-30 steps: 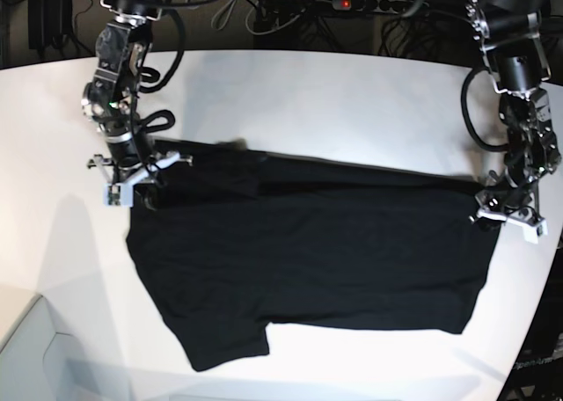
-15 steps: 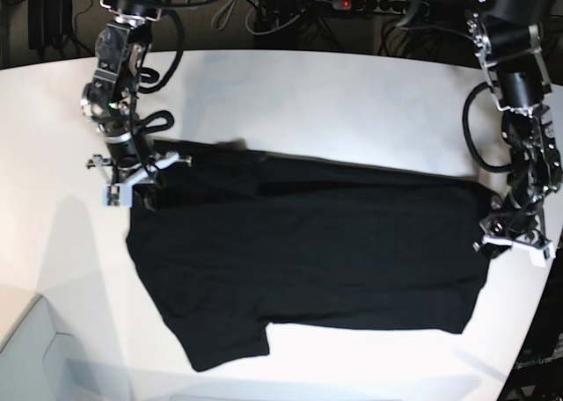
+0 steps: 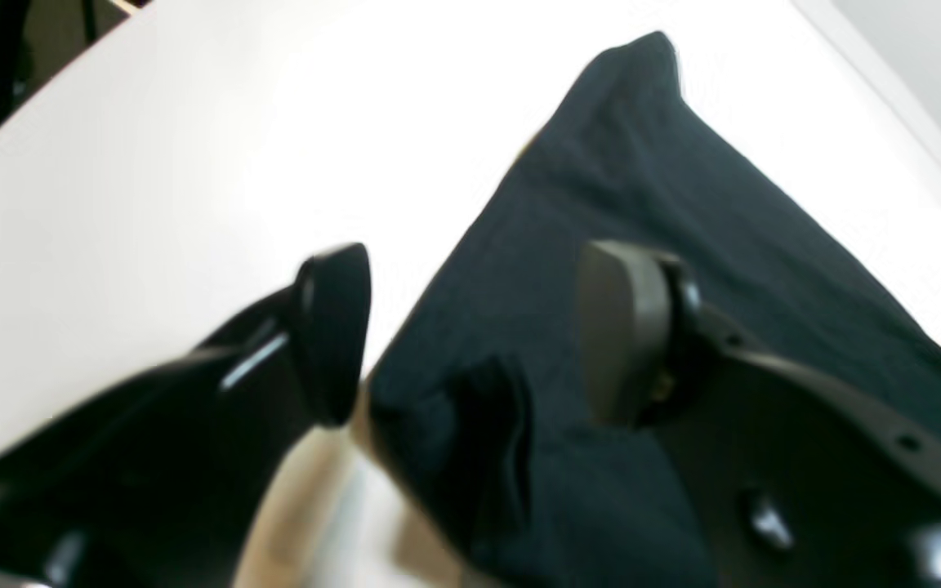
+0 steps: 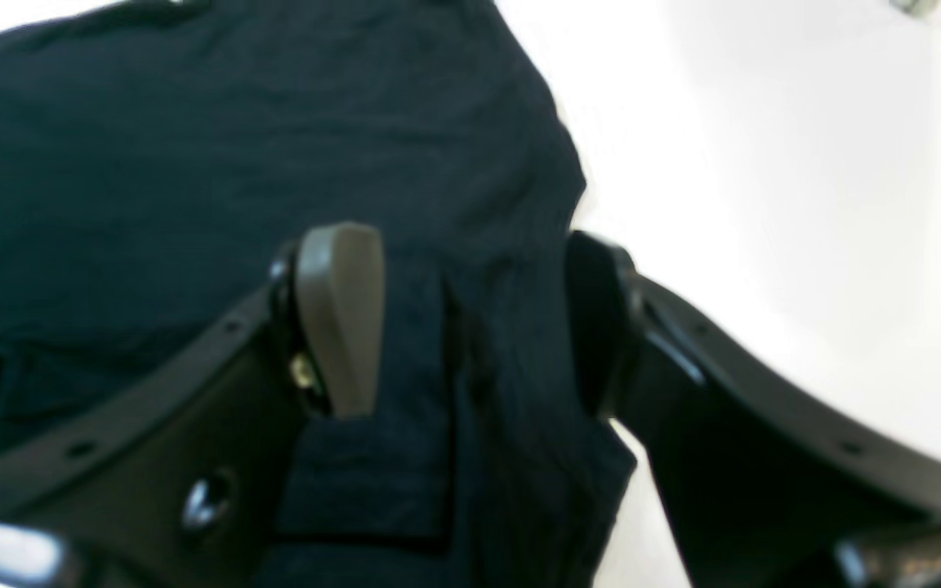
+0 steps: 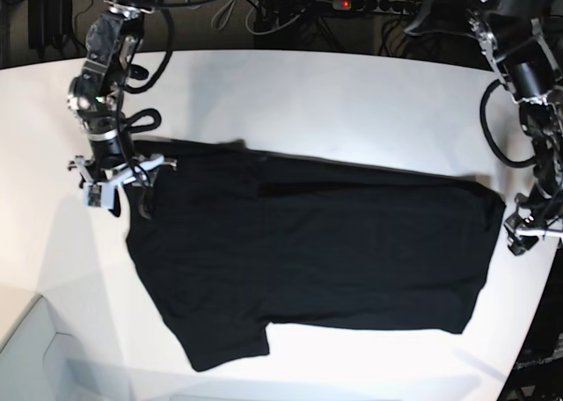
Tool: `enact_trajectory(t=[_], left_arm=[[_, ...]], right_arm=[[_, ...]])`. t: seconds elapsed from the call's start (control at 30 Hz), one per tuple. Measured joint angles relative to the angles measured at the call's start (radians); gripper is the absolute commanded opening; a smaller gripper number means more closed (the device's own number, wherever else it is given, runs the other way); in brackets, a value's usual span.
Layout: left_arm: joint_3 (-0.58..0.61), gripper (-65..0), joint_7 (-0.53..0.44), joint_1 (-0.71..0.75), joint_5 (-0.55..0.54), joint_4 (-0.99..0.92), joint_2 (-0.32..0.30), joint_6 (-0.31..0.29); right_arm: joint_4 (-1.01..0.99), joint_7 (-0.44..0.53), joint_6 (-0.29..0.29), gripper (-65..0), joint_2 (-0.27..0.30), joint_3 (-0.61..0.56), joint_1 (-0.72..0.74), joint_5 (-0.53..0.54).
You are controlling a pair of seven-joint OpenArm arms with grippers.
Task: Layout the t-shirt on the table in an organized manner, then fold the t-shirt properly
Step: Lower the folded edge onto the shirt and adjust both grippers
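Both arms have pulled outward: left hand (image 5: 534, 228) to 3 o'clock, right hand (image 5: 113, 174) to 9. The black t-shirt (image 5: 308, 251) lies flatter across mid desk (image 5: 352, 102). Both hands' fingers stand apart, straddling shirt corners, nothing clamped. Layout looks near done; one sleeve at 7 o'clock stays splayed.

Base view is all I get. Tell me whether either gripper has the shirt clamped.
Observer: In the left wrist view the left gripper is open, its jaws wide apart, with a corner of the t-shirt under the gap.
Operator: Now the right one.
Observer: The right gripper is open too. A folded strip of hem runs between its fingers.
Operator: Report what lies beside that hem.
Observer: Bare white table, straight off the shirt's edge past the dark finger.
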Motion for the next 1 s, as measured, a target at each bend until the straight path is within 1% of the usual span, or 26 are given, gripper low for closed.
enact_trajectory(t=[0.1,0.23,0.33,0.4,0.47,0.53,0.63,0.73,1.0], left_arm=[[-0.029,-24.7,0.005,0.071,0.002,0.05,-0.001,-0.002],[-0.036,-25.0,0.017,0.148,0.009,0.049,0.003,0.002],[-0.035,-25.0,0.014,0.176,0.002,0.048,-0.001,-0.001],[-0.029,-25.0,-0.024,0.182,0.003,0.029,-0.02,-0.002],[-0.03,-25.0,-0.072,0.18,0.0,-0.007,-0.029,-0.001],[-0.029,-25.0,-0.075,0.169,0.005,-0.056,-0.026,0.001],[0.056,-25.0,-0.089,0.133,0.008,-0.115,-0.026,0.01],[0.121,-25.0,-0.085,0.074,0.0,-0.139,-0.021,-0.002],[0.128,-25.0,-0.082,0.05,0.002,-0.147,-0.02,0.0]], right_arm=[[0.031,0.002,0.0,-28.1,-0.001,0.001,-0.035,0.004],[0.043,-0.001,0.0,-28.1,-0.007,0.003,-0.063,0.003],[0.045,0.0,0.0,-28.1,-0.013,0.002,-0.063,0.003],[0.046,0.003,0.0,-28.1,-0.012,0.002,-0.069,0.003],[0.047,0.002,0.0,-28.1,-0.012,0.003,-0.077,0.003],[0.047,0.0,0.0,-28.1,-0.012,0.002,-0.079,0.003],[0.047,0.002,0.0,-28.1,-0.012,0.002,-0.076,0.003],[0.046,-0.005,0.0,-28.1,-0.012,0.003,-0.077,0.003],[0.048,0.002,0.0,-28.1,-0.012,0.002,-0.104,0.003]])
